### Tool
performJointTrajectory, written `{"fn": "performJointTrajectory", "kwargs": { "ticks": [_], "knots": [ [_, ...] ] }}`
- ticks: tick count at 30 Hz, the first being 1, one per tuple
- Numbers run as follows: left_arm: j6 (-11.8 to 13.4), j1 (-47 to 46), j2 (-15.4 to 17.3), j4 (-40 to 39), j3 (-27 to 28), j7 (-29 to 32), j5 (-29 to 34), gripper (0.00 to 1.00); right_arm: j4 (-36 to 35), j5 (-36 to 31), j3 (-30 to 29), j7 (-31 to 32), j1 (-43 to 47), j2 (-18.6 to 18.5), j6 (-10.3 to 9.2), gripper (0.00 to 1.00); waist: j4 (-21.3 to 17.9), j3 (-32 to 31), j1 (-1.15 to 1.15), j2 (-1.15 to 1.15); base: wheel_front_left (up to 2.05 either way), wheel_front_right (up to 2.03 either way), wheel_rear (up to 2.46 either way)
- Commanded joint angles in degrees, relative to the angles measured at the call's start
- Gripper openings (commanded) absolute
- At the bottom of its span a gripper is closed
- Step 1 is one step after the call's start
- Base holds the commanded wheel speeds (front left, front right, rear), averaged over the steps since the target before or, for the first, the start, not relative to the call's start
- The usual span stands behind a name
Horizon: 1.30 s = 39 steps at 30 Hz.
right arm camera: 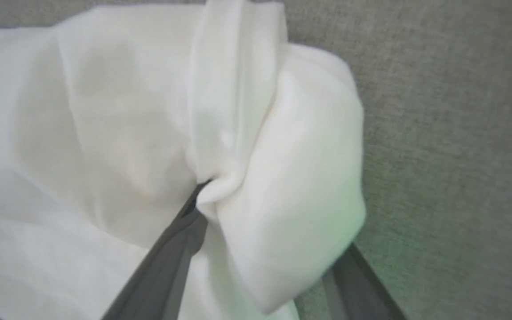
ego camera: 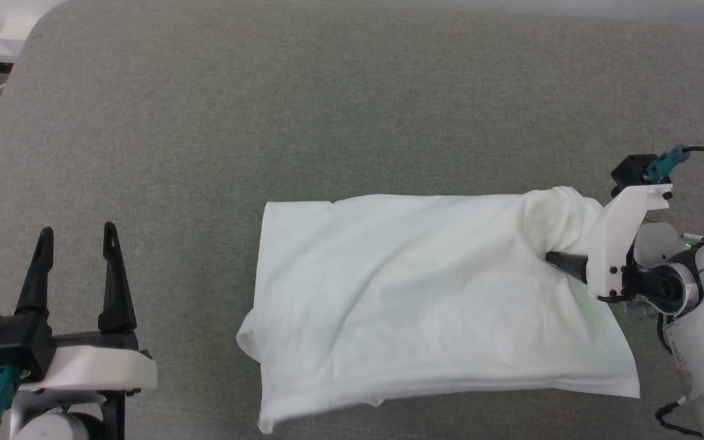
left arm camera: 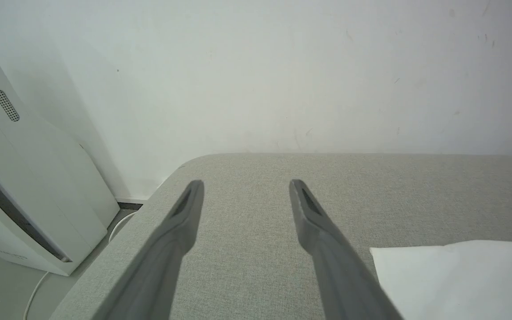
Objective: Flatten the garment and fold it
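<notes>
Nearest to us, at the lower left, our left tool (ego camera: 77, 229) is over the bare grey surface with its two fingers wide apart, and it holds nothing. We see the grey tabletop (ego camera: 327, 110), which carries everything. On its right half lies the white shirt (ego camera: 425, 293), spread as a wrinkled rectangle, with the far right corner bunched up. Our right tool (right arm camera: 256, 195) is at that corner and stands wide too: one finger (right arm camera: 171, 262) pokes into a fold, and the bunched cloth sits between both fingers.
</notes>
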Motion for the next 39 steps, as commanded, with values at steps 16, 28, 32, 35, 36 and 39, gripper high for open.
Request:
{"fn": "performJointTrajectory", "kwargs": {
  "ticks": [16,28,32,35,36,39],
  "knots": [
    [0.0,0.0,0.2,1.4,-1.7,1.7,0.3,1.00,-0.9,7.5,6.3,-8.0,2.7,-2.5,-0.04,0.00,-2.0,-5.0,0.00,0.00,0.00,0.00,0.00],
    [1.4,2.5,1.4,-0.7,-2.4,3.9,0.3,1.00,-4.9,4.8,-2.8,-8.8,10.5,-12.1,-0.04,0.00,-5.9,-7.9,0.00,0.00,0.00,0.00,0.00],
    [1.7,2.9,1.5,-1.4,-2.5,4.2,0.3,1.00,-6.9,1.5,-8.9,-7.6,13.2,-13.6,-0.04,0.00,-6.8,-7.6,0.00,0.00,0.00,0.00,0.00],
    [1.9,3.0,1.6,-1.6,-2.5,4.3,0.2,1.00,-9.6,0.4,-11.1,-4.6,13.8,-12.1,-0.04,0.00,-7.5,-7.2,0.00,0.00,0.00,0.00,0.00],
    [1.9,3.0,1.6,-1.6,-2.5,4.3,0.1,1.00,-10.6,0.6,-11.5,-2.8,13.8,-11.1,-0.04,0.00,-7.6,-7.1,0.00,0.00,0.00,0.00,0.00],
    [1.8,2.9,1.5,-1.5,-2.5,4.4,0.0,1.00,-14.2,1.1,-11.4,3.1,13.8,-7.8,-0.04,0.00,-7.8,-7.0,0.00,0.00,0.00,0.00,0.00]
  ]
}}
